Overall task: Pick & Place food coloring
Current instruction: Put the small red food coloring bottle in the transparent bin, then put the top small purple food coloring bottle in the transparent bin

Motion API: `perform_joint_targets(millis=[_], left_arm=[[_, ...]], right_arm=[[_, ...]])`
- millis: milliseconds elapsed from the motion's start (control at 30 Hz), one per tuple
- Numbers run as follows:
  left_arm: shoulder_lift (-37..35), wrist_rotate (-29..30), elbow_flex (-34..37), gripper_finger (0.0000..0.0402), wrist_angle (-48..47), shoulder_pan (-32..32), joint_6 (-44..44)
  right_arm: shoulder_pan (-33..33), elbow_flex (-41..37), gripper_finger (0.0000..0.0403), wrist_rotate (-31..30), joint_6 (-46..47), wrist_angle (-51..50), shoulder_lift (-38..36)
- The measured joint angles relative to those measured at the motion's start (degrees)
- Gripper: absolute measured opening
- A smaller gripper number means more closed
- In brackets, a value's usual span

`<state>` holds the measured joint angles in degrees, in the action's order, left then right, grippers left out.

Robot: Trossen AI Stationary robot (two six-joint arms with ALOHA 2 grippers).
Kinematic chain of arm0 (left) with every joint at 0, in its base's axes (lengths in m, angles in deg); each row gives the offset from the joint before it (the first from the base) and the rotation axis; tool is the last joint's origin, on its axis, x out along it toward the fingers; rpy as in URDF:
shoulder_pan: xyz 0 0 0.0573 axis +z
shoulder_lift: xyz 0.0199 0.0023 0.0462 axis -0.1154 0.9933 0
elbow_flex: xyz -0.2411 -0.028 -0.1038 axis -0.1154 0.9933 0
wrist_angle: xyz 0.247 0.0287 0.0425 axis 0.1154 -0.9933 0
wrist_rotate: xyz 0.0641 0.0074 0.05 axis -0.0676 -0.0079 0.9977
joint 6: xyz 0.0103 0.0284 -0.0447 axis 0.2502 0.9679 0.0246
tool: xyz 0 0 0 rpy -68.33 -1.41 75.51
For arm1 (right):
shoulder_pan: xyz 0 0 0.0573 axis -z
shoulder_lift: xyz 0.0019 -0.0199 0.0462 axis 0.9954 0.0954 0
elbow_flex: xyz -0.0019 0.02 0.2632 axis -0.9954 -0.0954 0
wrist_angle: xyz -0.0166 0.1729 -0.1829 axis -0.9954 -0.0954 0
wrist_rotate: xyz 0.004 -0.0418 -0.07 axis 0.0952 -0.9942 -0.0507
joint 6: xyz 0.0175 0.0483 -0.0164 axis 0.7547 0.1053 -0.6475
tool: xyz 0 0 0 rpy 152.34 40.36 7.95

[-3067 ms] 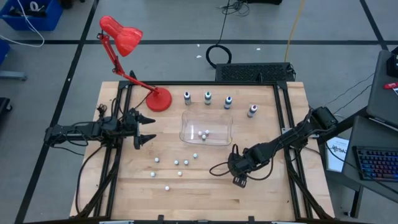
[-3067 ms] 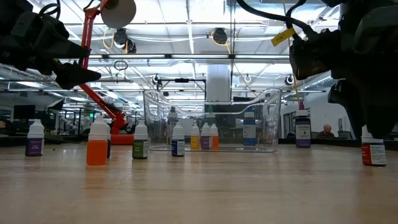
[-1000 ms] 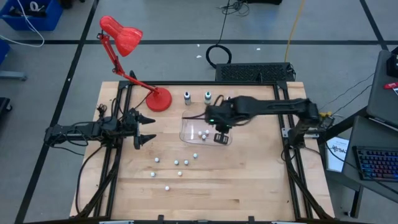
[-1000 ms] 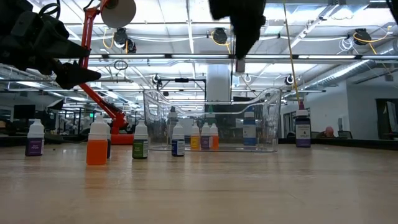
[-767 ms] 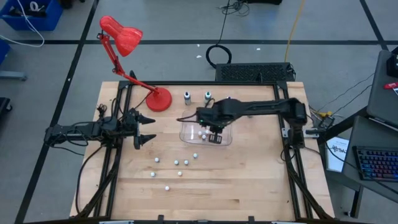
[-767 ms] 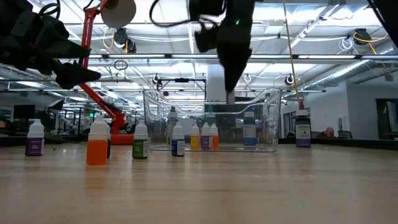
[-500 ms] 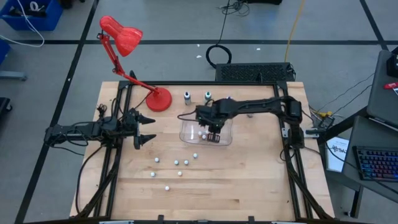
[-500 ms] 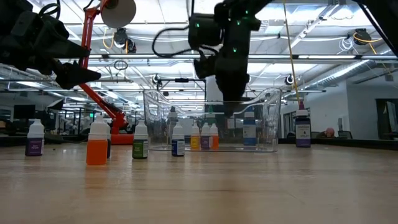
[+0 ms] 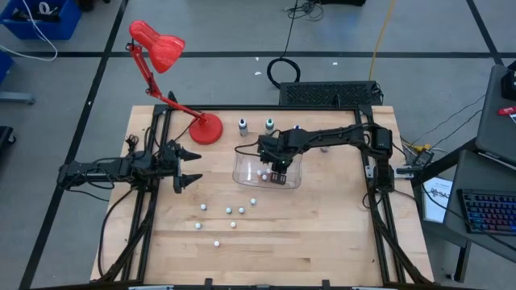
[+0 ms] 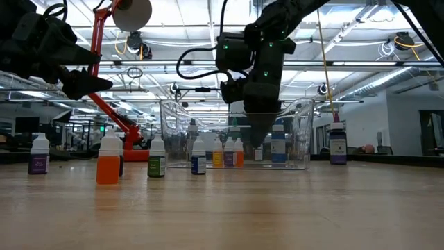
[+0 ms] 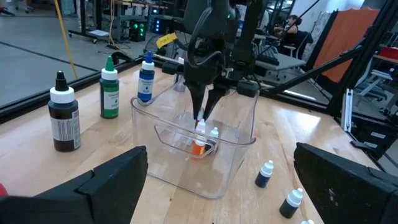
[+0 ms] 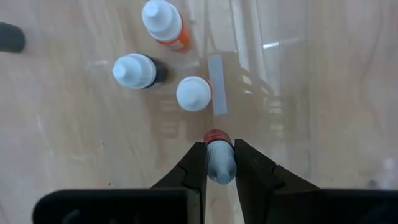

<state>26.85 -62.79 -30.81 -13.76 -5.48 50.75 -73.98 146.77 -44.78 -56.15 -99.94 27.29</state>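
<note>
The food coloring is a set of thumb-sized bottles with white caps. My right gripper (image 9: 278, 174) reaches down into the clear container (image 9: 242, 151) and is shut on a red one (image 12: 215, 136). Three more stand on the container's floor: an orange one (image 12: 164, 23), a dark one (image 12: 138, 71) and one showing only its white cap (image 12: 193, 93). Several others (image 9: 229, 211) stand upright on the table, nearer than the container; the low view shows them as purple (image 10: 39, 155), orange (image 10: 109, 162), green (image 10: 157, 157) and blue (image 10: 198, 157). My left gripper (image 9: 197, 166) waits open at the table's left. My right gripper pinches the red bottle's capped upper end (image 12: 220, 167) between its two fingers (image 12: 194, 167). The fingers come from above, pointing steeply down. The bottle hangs upright below them inside the container (image 10: 258, 154); whether its base touches the floor, I cannot tell.
A red desk lamp (image 9: 157, 44) stands on its base (image 9: 206, 129) at the far left. Larger bottles line the far edge: dark (image 11: 64, 118), green (image 11: 110, 93), blue (image 11: 146, 78), and a purple one (image 10: 337, 146). The near half of the table is bare wood but for small bottles.
My right gripper, still shut on the red bottle, has come down from above the container's rim into the container, drifting slightly toward the table's left edge; most of the drop came early in the second.
</note>
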Motion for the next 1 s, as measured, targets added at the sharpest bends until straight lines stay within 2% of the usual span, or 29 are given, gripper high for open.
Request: perform_joint_targets(millis=[300, 567, 700, 1000], left_arm=[[0.0, 0.0, 0.0, 0.0399, 0.0, 0.0, 0.0], [0.0, 0.0, 0.0, 0.0399, 0.0, 0.0, 0.0], [0.0, 0.0, 0.0, 0.0399, 0.0, 0.0, 0.0], [0.0, 0.0, 0.0, 0.0399, 0.0, 0.0, 0.0]], right_arm=[[-0.1, -1.2, 0.0045, 1.5, 0.5, 0.8, 0.0], [-0.2, -1.3, 0.0124, 1.4, 2.7, 1.7, 0.0], [-0.4, -1.3, 0.0146, 1.4, 4.0, 1.1, -0.5], [-1.7, -1.3, 0.0147, 1.3, 6.3, 0.3, -8.2]])
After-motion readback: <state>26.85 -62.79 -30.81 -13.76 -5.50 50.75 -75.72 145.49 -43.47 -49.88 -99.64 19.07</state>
